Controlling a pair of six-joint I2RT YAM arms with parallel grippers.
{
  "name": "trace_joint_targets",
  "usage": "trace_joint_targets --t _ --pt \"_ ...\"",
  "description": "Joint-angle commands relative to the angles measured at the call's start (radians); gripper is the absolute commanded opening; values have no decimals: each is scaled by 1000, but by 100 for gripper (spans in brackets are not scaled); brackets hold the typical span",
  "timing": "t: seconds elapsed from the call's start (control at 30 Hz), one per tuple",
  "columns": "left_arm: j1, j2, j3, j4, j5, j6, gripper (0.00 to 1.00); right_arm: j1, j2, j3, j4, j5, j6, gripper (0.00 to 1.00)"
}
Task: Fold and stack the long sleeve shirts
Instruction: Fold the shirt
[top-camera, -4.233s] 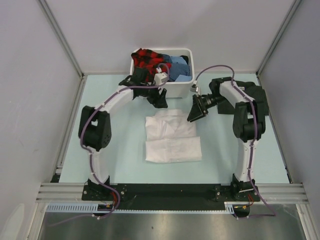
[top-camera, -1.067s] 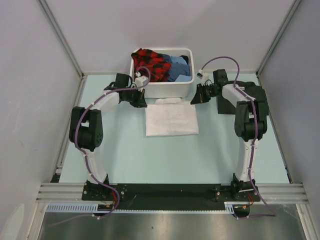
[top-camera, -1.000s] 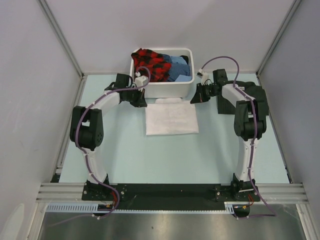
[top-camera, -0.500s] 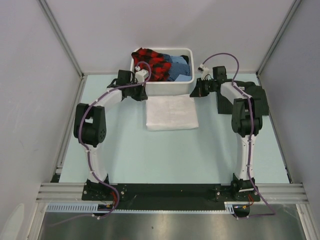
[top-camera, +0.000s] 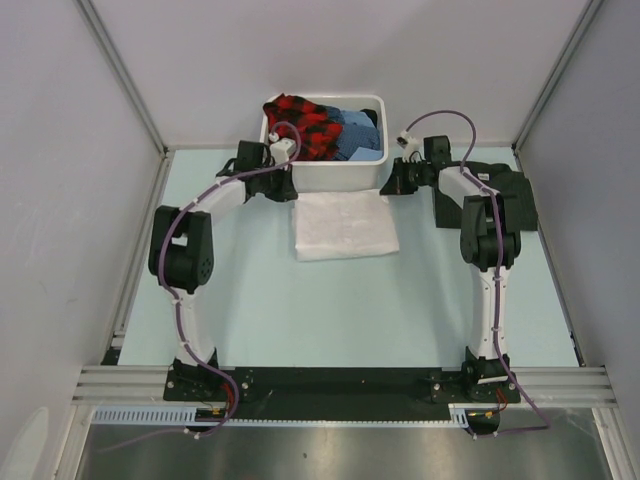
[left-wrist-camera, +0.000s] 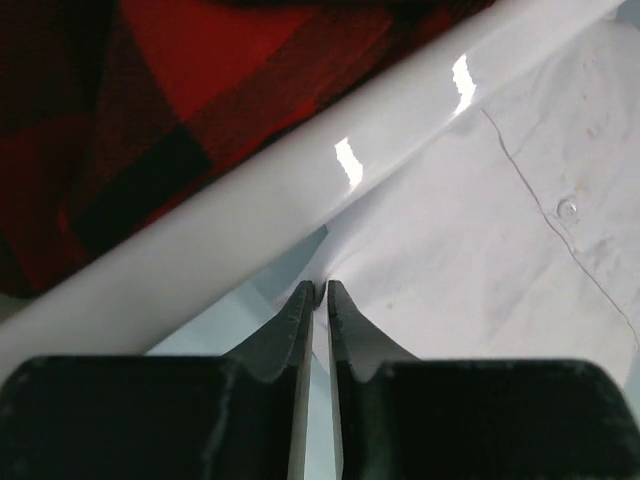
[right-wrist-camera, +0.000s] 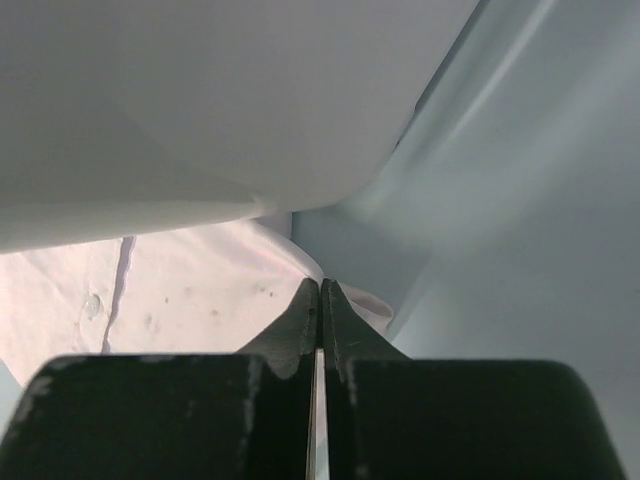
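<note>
The white long sleeve shirt (top-camera: 345, 226) lies folded into a flat rectangle on the table, its far edge against the tub. My left gripper (top-camera: 290, 192) sits low at the shirt's far left corner. In the left wrist view its tips (left-wrist-camera: 321, 287) stand a thin crack apart at the cloth's (left-wrist-camera: 480, 250) edge. My right gripper (top-camera: 390, 188) is at the far right corner. Its tips (right-wrist-camera: 320, 284) are pressed together on the hem of the shirt (right-wrist-camera: 190, 290). A dark shirt (top-camera: 524, 190) lies on the right, partly under the right arm.
The white plastic tub (top-camera: 330, 178) stands right behind both grippers, holding a red-and-black plaid cloth (top-camera: 305, 122) and a blue cloth (top-camera: 360, 135). Its rim (left-wrist-camera: 250, 200) and its corner (right-wrist-camera: 200, 100) loom close over the fingers. Grey walls enclose the table on three sides.
Both grippers have moved back toward the tub, and the folded white shirt has slid with them against it. The left jaws have parted a crack.
</note>
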Motion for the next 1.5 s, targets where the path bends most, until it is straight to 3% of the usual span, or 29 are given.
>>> trace_joint_targets --t 0.0,0.17,0.2,0.23,0.3,0.53,0.67,0.77,0.83,0.87,0.97,1.03,1.07,1.17,1.3,1.47 --pt "72 -34 -62 57 35 -140 19 11 -11 6 69 16 73 0" --pt "115 -64 -109 74 68 -235 28 26 -14 -42 96 10 124 0" --pt "124 -77 -158 110 123 -289 34 29 -17 -52 99 11 130 0" --pt "130 -112 -178 114 140 -309 46 28 -16 -58 109 14 139 0" --pt "130 -139 -238 105 180 -358 54 29 -16 -71 117 22 156 0" --pt "123 -174 -390 209 250 -499 65 37 -16 -86 145 28 204 0" --pt "112 -171 -429 334 321 -606 67 41 -25 -98 154 30 227 0" --pt "93 -159 -444 403 326 -666 61 43 -21 -97 158 31 244 0" --pt "84 -130 -447 448 330 -702 52 43 -19 -97 160 34 248 0" --pt "81 -119 -447 468 321 -715 42 43 -19 -97 162 37 251 0" --pt "81 -84 -436 470 301 -736 29 40 -14 -91 155 44 254 0" --pt "87 -76 -433 451 298 -731 28 40 -8 -86 152 44 253 0" --pt "92 -79 -436 436 298 -728 29 40 -7 -82 151 42 256 0" --pt "119 -113 -464 408 306 -716 49 43 -7 -75 145 41 256 0" --pt "161 -169 -493 402 370 -711 59 45 -7 -75 140 39 251 0" --pt "155 -197 -522 517 453 -771 68 49 -10 -77 134 39 250 0"
